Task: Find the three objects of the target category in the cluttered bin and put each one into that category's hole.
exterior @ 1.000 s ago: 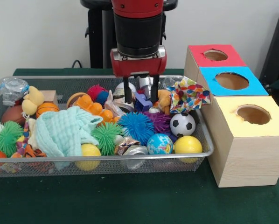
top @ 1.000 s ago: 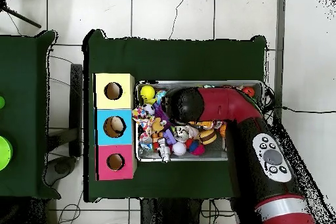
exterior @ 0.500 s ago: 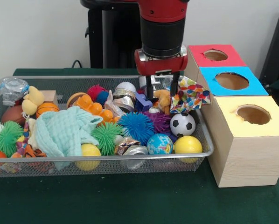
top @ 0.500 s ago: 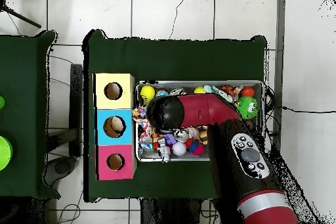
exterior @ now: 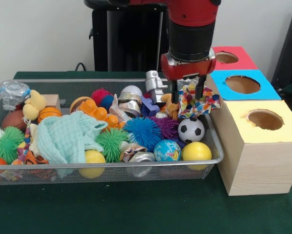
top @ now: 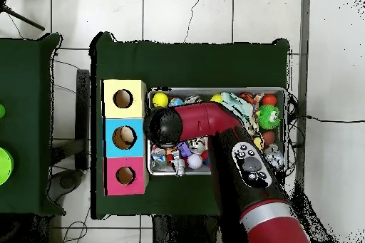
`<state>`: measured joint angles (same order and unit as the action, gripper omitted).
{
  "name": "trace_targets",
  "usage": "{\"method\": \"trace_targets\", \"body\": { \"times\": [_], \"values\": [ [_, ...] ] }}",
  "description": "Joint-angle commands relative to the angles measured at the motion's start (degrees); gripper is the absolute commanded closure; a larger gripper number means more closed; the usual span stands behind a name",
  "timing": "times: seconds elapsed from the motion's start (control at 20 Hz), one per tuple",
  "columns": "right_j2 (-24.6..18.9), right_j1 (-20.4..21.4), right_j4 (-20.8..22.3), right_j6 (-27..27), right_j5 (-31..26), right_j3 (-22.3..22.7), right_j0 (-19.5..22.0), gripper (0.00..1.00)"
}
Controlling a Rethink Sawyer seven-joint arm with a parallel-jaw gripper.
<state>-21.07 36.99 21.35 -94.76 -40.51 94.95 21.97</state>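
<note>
Front view lets me go from the left side: the wire bin point(exterior: 112, 165) is full of toys, and a pale green cloth point(exterior: 63, 136) lies crumpled over the left heap, partly covering a yellow ball point(exterior: 92, 157). It looks soft and light, so I think it would hang down and drag on its neighbours; a pinch on a raised fold near its middle seems best. Further right, in the far right corner of the bin just above the soccer ball point(exterior: 191, 130), sits a patterned cloth point(exterior: 199, 101), white with many coloured spots, bunched up with its folds standing. The gripper point(exterior: 186, 90) hangs right over it with its two fingers apart, and the top folds are between them; I cannot tell if they touch. I judge that this cloth is the thing being picked now. It should be limp, not fragile and not slippery, but thin folds can slide out, so a thick bunch is safer to take. On the right stand three boxes with a red hole point(exterior: 225, 57), a blue hole point(exterior: 242, 84) and a yellow hole point(exterior: 265, 119).
</note>
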Motion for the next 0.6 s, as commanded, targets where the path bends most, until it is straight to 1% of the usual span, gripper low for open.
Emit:
{"method": "trace_targets", "body": {
  "times": [0.05, 0.4, 0.5, 0.6],
  "values": [
    [-1.3, -1.1, -1.2, -5.5, 3.5, 4.0, -1.3, 0.0],
    [-1.3, -0.1, -2.6, -4.3, 0.4, 3.2, -2.0, 0.0],
    [-1.3, 0.4, -3.0, -4.2, -0.1, 3.6, -2.1, 0.0],
    [-1.4, 1.3, -3.8, -3.9, -1.8, 3.6, -2.4, 0.0]
  ]
}}
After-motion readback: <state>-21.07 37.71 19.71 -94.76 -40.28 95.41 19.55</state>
